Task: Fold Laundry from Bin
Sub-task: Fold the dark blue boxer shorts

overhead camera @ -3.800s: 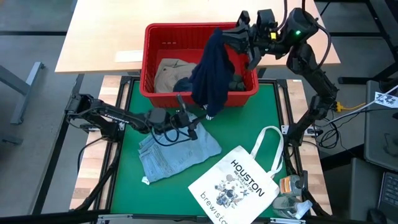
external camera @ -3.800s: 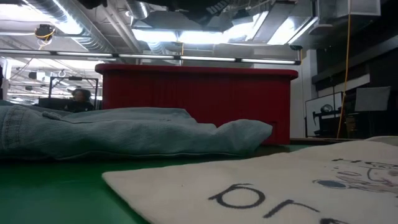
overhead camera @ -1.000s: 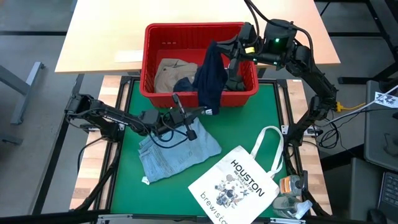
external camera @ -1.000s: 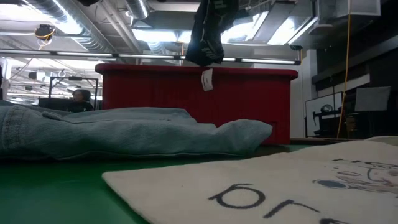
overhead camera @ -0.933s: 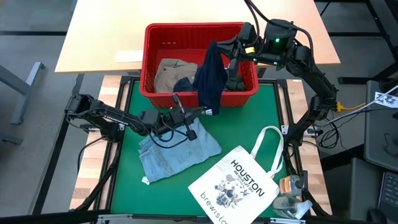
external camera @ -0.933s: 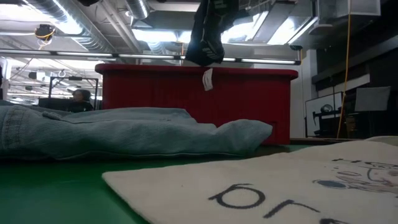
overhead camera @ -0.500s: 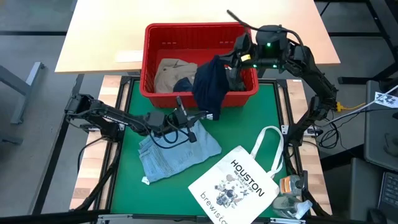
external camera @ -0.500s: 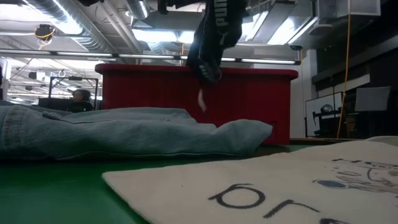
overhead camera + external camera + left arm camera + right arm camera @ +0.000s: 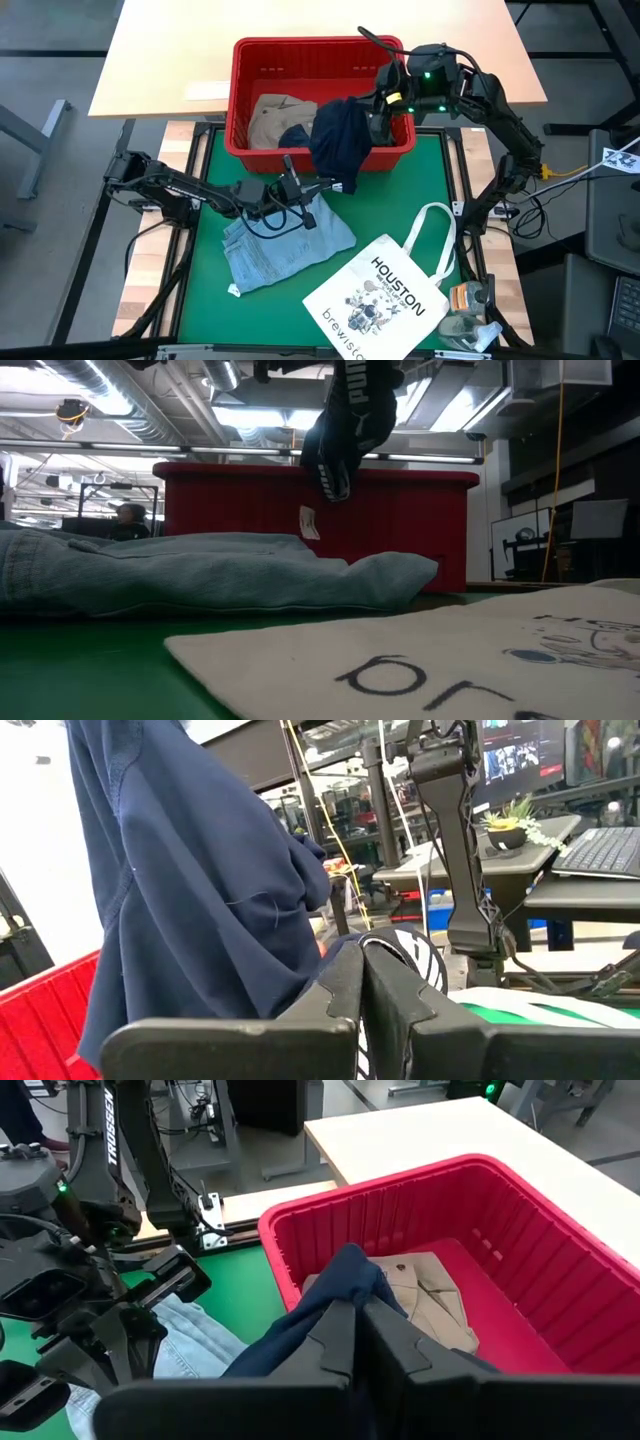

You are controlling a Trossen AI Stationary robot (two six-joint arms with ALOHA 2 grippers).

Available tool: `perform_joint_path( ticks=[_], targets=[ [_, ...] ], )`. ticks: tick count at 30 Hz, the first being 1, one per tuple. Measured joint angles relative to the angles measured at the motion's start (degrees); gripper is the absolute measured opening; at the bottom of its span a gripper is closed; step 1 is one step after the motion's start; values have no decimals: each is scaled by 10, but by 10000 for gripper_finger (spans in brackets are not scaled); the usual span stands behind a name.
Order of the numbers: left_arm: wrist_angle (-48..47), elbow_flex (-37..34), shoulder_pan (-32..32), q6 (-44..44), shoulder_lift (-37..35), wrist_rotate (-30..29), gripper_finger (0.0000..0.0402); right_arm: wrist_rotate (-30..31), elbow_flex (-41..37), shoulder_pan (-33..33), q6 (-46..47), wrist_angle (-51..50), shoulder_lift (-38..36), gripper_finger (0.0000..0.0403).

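Navy garment (image 9: 340, 140) hangs lower over bin (image 9: 250, 135) rim; right gripper (image 9: 377, 112) fingers stay clamped

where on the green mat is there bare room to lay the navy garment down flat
Bare green mat lies between the red bin, the denim garment and the tote bag's handles. A strip runs down the mat's left edge. The middle is crowded by denim and the left gripper. The right gripper holds the navy garment.

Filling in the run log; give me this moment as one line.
right gripper: shut on navy garment, over bin front rim | left gripper: shut on garment's lower edge | denim garment: on mat
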Motion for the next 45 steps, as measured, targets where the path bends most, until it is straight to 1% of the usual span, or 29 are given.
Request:
perform_joint_path(
  ticks=[4, 10, 15, 18, 21, 24, 26, 29, 32, 34, 35, 39, 40, 42, 45],
  targets=[
    [-10, 0, 0, -2, 0, 0, 1, 0, 0, 0, 1, -23, 0, 10],
    [-69, 0, -8, -45, 0, 1, 1, -6, 0, 0, 8, -165, 0, 10],
    [-115, 0, -22, -78, 0, 2, 1, -12, 0, 1, 16, -248, 6, 10],
    [-132, 0, -29, -85, 0, 3, 1, -12, -3, 11, 55, -262, 13, 10],
    [-133, 0, -36, -85, 0, 2, 1, -1, -31, 39, 77, -260, 15, 10],
    [-133, 0, -40, -85, 0, 3, 1, 5, -78, 81, 84, -261, 14, 10],
    [-133, 0, -42, -85, 0, 2, 1, 23, -115, 114, 94, -256, 15, 10],
    [-133, 0, -47, -85, 0, 2, 1, 60, -182, 171, 124, -196, 9, 10],
    [-132, 0, -54, -85, 0, 1, 1, 64, -253, 238, 129, -150, -14, 10],
    [-133, 0, -57, -85, 0, 1, 1, 74, -300, 280, 127, -144, -46, 10],
    [-132, 0, -59, -85, 0, 1, 1, 92, -324, 299, 136, -140, -66, 10],
    [-135, 0, -64, -85, 0, 1, 1, 204, -437, 351, 197, -78, -156, 10],
    [-135, 0, -66, -85, 0, 1, 1, 219, -467, 358, 209, -59, -179, 10],
    [-136, 0, -71, -85, 0, 1, 1, 224, -521, 367, 226, -24, -222, 10],
    [-136, 0, -75, -85, 0, 1, 1, 196, -598, 375, 256, 24, -279, 10]
  ],
)
